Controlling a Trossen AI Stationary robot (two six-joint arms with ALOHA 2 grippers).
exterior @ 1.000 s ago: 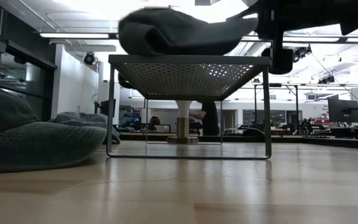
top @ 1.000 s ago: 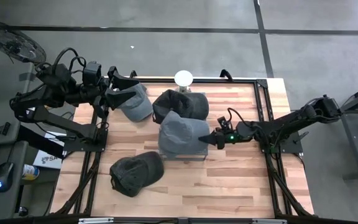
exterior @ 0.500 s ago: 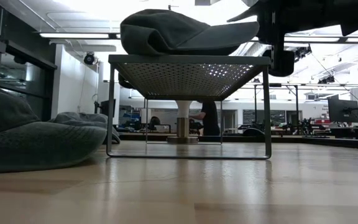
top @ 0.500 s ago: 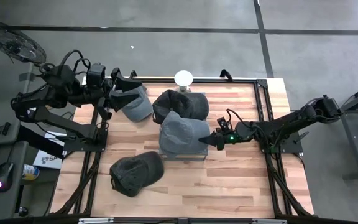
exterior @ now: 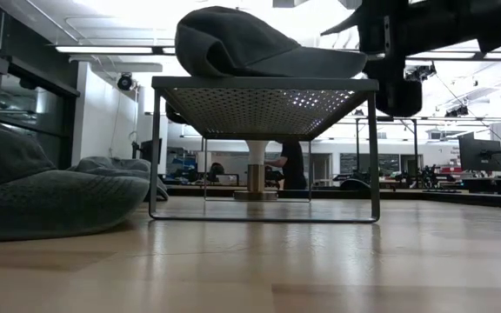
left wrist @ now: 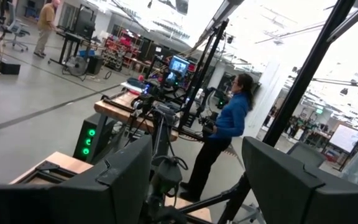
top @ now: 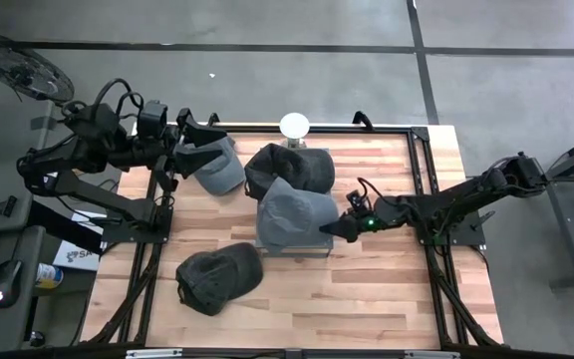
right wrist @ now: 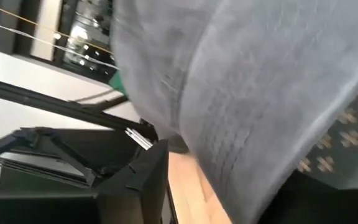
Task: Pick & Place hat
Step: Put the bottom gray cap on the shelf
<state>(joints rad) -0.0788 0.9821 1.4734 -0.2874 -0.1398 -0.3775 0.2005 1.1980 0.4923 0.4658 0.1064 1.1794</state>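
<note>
A grey cap (top: 292,212) lies on top of a perforated metal stand (exterior: 263,91) at the table's middle. Its crown (exterior: 224,39) is up and its brim (exterior: 324,63) lies flat, pointing toward the table's right. My right gripper (top: 345,226) is open at the brim's end, one finger on either side of it. My left gripper (top: 199,138) hovers open at the far left over a light grey cap (top: 217,168). The left wrist view shows nothing between its fingers (left wrist: 194,180). My right gripper comes in level from the table's right, with its fingers (right wrist: 145,177) on either side of the cap's brim (right wrist: 247,124). I cannot tell whether either finger touches the brim. The cap rests on the stand's top.
A dark cap (top: 289,168) lies on the stand just beyond the grey cap. Another dark cap (top: 217,277) lies on the wood toward the near left. A white round post (top: 294,125) stands at the far edge. People show in the room beyond (left wrist: 225,134).
The grey cap has settled on the stand. Its brim, held up off the stand's top a second ago, now lies flat on it. The crown stands higher and a little farther toward the table's right. My right gripper has stayed at the brim's end.
</note>
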